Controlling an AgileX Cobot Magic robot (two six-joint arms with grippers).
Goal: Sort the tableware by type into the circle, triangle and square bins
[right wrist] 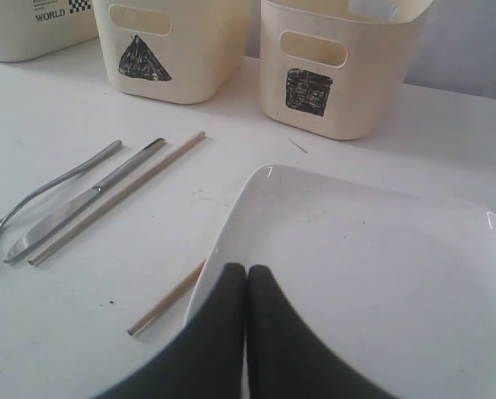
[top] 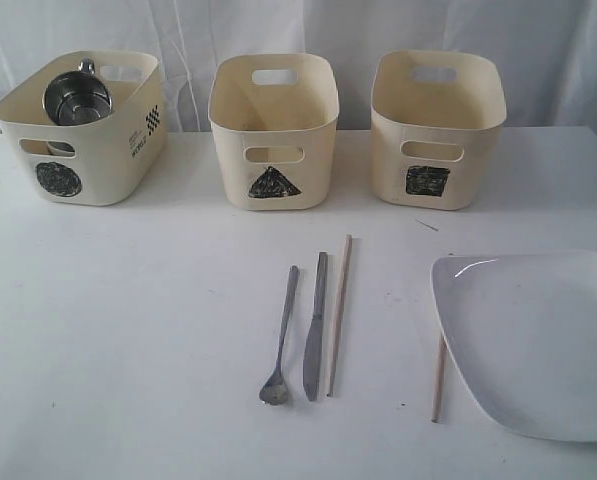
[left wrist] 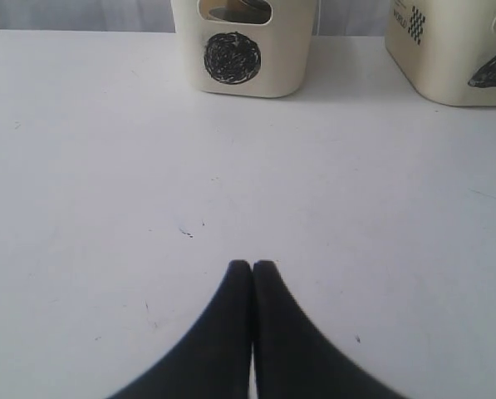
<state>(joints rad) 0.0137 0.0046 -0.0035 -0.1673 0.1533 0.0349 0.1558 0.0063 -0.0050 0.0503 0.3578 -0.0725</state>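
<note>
Mug (top: 76, 100) in circle bin (top: 108, 168) — plate (top: 538, 340) right

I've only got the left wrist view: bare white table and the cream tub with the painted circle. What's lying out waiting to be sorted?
Observer: A steel spoon, a steel knife and a wooden chopstick lie side by side in front of the cream tub with the painted triangle.
Operator: Only one chopstick?
Observer: A second wooden chopstick lies apart from the others, at the left edge of a large white squarish plate.
Operator: Where's the right arm?
Observer: Its pincer is shut, over that plate's rim.
</note>
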